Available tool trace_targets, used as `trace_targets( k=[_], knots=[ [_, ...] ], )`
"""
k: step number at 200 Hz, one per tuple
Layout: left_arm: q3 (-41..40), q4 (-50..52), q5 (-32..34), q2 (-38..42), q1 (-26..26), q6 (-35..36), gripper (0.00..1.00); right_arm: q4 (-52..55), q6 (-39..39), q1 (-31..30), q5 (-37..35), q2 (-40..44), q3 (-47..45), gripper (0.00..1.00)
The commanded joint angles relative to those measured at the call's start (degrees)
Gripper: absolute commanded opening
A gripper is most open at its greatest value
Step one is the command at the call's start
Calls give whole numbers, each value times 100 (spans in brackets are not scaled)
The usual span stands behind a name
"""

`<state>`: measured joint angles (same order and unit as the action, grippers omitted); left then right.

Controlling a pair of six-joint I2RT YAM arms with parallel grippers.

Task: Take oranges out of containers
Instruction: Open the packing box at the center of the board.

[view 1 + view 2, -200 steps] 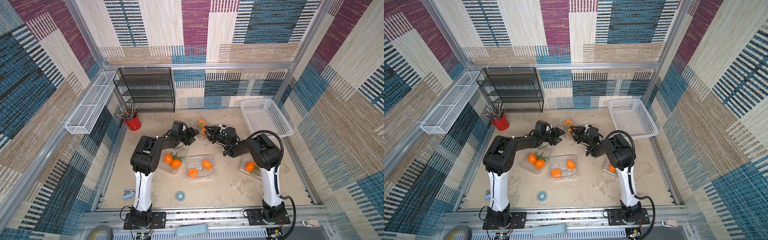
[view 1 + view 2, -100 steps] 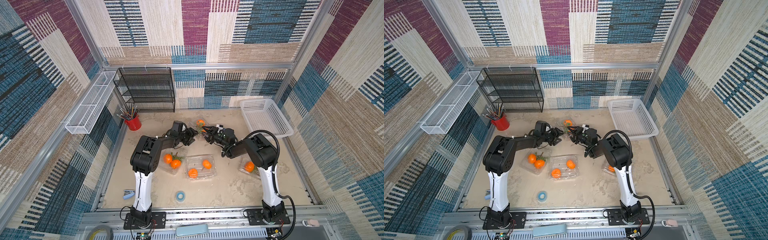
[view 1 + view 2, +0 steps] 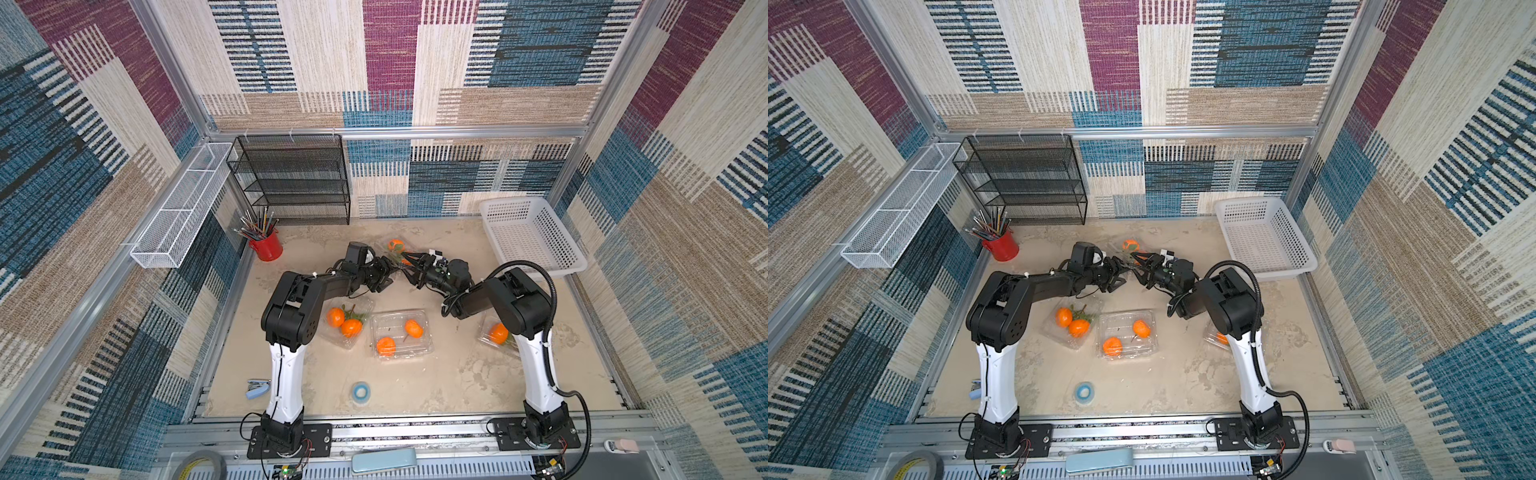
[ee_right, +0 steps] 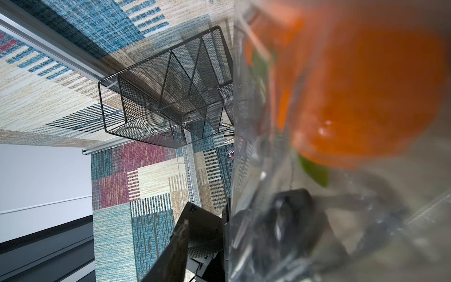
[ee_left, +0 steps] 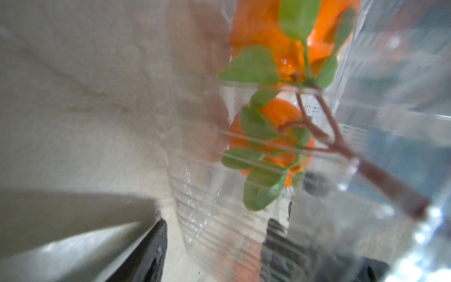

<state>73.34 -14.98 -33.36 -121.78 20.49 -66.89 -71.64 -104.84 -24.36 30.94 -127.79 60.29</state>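
Two claws meet at the back container (image 5: 200, 219), which stands level with the red cup (image 3: 266, 249) and farther along the back of the table from it. The left claw (image 3: 390, 273) is only partly shut at this container: in the left wrist view, ribbed clear plastic runs between its dark fingers (image 5: 151, 246). The right claw (image 3: 409, 268) stands partly apart with a sheet of the same plastic across its jaws. Whether it pinches the plastic or only touches it, I cannot tell. Inside the back container lies a stemmed pair of oranges (image 5: 271, 136), joined on a brown forked stem with green leaves. Small dark print (image 5: 311, 108) on the plastic is too blurred to read.

Three more clear containers lie nearer the robot bases than the red cup does. The leafy container (image 3: 357, 307), closest to the cup, holds two touching oranges (image 3: 352, 328) with leaves. The middle container (image 3: 419, 347) holds two separate oranges (image 3: 413, 328). The half-hidden container (image 3: 484, 338), farthest from the cup, lies partly behind the right arm (image 3: 519, 307), and a single orange (image 3: 498, 333) shows in it.
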Motion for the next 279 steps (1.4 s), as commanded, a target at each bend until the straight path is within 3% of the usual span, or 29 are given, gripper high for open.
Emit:
trace_targets(
  k=[1,36,94,114,137,175,237,279],
  knots=[
    [-14,45,-30,56,-38,141,66,-105,186,24,-9,52,-9,49],
    [-13,91,-37,142,-138,172,66,71,561,142,55,184,-34,50],
    [75,238,-139,389,-296,211,71,1380,1745,366,153,522,85,55],
    [93,380,-127,441,-338,237,77,2379,2454,431,162,654,312,59],
    [215,840,-34,527,-331,420,84,4389,3906,496,-73,820,1029,68],
    [572,1253,-36,568,-448,645,97,6009,4931,583,-335,1000,1649,82],
    [1358,2510,520,585,-494,2152,99,7694,6273,837,-606,1048,2215,100],
    [2302,3143,744,78,-511,2847,99,8619,7519,952,-969,947,2750,98]
  ],
)
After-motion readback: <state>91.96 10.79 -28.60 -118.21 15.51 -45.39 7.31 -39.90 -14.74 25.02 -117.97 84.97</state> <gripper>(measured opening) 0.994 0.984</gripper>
